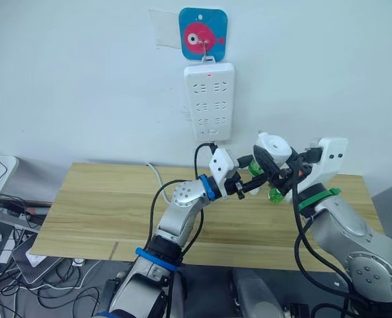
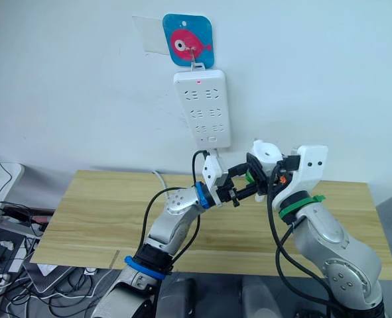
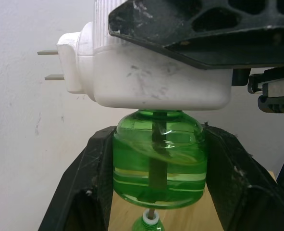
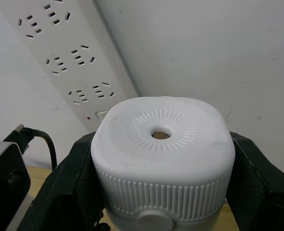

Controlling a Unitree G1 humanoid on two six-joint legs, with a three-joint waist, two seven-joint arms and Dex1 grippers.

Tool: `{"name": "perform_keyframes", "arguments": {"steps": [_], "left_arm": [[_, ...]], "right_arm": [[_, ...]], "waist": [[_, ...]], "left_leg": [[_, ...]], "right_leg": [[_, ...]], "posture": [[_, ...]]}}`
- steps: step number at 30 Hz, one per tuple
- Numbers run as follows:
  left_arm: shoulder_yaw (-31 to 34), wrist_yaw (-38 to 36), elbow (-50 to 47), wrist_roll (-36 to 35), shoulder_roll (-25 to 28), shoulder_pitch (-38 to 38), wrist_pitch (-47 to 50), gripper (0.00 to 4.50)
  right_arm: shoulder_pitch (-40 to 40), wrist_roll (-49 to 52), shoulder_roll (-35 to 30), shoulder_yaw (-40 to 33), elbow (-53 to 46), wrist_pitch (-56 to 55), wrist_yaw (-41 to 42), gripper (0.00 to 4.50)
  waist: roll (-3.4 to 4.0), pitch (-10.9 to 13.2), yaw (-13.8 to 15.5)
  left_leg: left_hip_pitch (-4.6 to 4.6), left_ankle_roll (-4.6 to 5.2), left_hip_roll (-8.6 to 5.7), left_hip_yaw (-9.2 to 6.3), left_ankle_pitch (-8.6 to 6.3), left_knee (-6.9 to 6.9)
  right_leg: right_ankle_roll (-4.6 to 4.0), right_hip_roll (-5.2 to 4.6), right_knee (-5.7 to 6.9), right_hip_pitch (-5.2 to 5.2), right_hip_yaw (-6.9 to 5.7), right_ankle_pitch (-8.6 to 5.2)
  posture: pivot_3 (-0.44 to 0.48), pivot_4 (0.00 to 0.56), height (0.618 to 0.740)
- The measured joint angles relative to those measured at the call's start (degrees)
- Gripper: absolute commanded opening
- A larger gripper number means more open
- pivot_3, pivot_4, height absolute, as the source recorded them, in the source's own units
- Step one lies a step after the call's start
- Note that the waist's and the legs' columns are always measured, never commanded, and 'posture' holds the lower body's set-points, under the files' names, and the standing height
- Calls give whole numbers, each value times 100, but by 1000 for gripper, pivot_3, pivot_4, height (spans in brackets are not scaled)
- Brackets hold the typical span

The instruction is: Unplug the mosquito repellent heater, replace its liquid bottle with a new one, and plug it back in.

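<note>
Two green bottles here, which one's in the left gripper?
The green bottle under the heater; the left gripper clamps it. The other bottle sits below.

Unplugged heater with green bottle, held above the tabletop (image 1: 103, 199)

White rounded mosquito repellent heater (image 4: 161, 154), upright, ribbed top with round centre hole, two bare metal prongs (image 3: 49, 65) at back. Clear green liquid bottle (image 3: 157, 159) seated beneath, dark wick inside, partly filled. Second green bottle (image 1: 276, 195) just below.

White heater (image 4: 161, 144), green bottle (image 3: 158, 163), blue-pink fish hook plate (image 1: 203, 33).
</note>
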Motion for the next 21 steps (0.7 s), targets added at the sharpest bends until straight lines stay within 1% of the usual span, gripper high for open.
{"name": "perform_keyframes", "arguments": {"steps": [4,5,8,10,12,15,17,21], "left_arm": [[66,-29,-94,-111,16,-18,83,4429],[68,-76,-88,-107,103,-28,66,4500],[85,-468,-26,-81,552,-110,-173,4500],[222,-687,-9,-125,811,-131,-190,4500],[367,-846,-7,-158,1017,-136,-190,4500],[412,-1163,-27,-192,1350,-129,-224,4500],[516,-1211,-160,-243,1495,-53,-201,4500],[964,-892,-700,-573,1746,132,351,4500]], "right_arm": [[-1,-7,37,-37,77,52,73,3035],[-1,-17,25,-76,94,53,102,3035],[-34,-154,-138,-276,148,50,266,3035],[-62,-273,-307,-367,236,48,466,3035],[-66,-444,-494,-364,300,49,737,3035],[-31,-648,-685,-352,337,44,1150,3035],[-4,-701,-667,-352,356,41,1333,3035],[-1,-821,-549,-352,414,20,1557,3035]], "waist": [[0,0,2],[0,0,1],[1,-1,-2],[1,-1,1],[1,-1,14],[1,-1,19],[1,-1,17],[1,-1,23]], "left_leg": [[0,0,0,1,0,0],[0,0,0,0,0,0],[2,0,2,1,0,-1],[3,0,1,1,0,-1],[2,0,0,1,0,-1],[1,0,0,0,0,-3],[1,0,2,-1,0,-3],[2,0,4,-5,0,-2]], "right_leg": [[0,0,0,0,0,0],[0,0,0,0,0,0],[0,2,2,0,0,0],[0,1,1,0,0,0],[0,0,-1,0,0,0],[0,-1,-2,0,-1,0],[0,-1,-1,0,-1,0],[0,-1,3,0,-3,0]], "posture": [[-94,191,740],[-92,191,740],[-86,191,740],[-78,191,740],[-68,190,740],[-55,193,740],[-44,191,740],[-7,185,740]]}}
